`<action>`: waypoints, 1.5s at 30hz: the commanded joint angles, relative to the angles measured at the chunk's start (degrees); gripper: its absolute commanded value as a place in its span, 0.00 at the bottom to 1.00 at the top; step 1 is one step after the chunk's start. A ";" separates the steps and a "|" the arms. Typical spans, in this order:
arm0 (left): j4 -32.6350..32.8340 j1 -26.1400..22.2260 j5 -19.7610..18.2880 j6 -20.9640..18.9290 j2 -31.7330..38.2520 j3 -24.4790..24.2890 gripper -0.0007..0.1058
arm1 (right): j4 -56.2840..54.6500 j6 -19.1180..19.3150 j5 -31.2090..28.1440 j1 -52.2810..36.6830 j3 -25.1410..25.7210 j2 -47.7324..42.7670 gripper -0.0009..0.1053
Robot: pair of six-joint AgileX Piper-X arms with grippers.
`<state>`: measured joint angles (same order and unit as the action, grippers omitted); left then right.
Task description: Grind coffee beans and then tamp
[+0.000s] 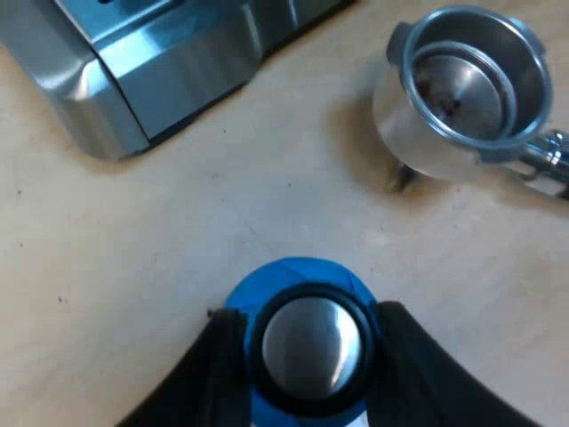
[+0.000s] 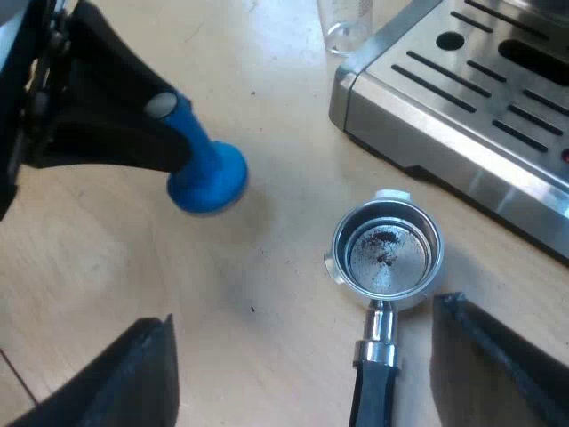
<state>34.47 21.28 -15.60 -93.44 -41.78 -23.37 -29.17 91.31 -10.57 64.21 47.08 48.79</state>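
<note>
Ready to tamp, but nothing's ground yet

My left fingers [image 1: 218, 374] clamp the blue tamper [image 1: 302, 280], held ready; my right fingers [image 2: 133, 382] gape either side of the handle [image 2: 373, 391] of the holder [image 2: 387, 253] on the tabletop [image 2: 267, 294], probably to carry it to the espresso machine [image 2: 471, 107] beyond for grinding.

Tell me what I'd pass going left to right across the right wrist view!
blue tamper → metal holder → espresso machine
</note>
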 commanded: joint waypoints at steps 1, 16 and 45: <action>1.70 0.08 -0.15 -0.69 1.88 -0.57 0.01 | -0.41 -0.11 0.10 -0.01 0.38 -1.35 0.59; 12.96 0.08 -2.14 -1.08 9.45 -1.68 0.01 | -9.43 -0.22 -3.89 -0.01 0.38 -2.27 0.59; 22.41 1.27 -1.78 -1.08 0.12 -27.19 0.01 | 1.27 0.13 0.13 -8.24 -6.67 -2.27 0.59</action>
<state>56.91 22.02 -17.47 -93.97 -41.33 -49.74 -28.80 91.26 -10.21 56.18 40.29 47.02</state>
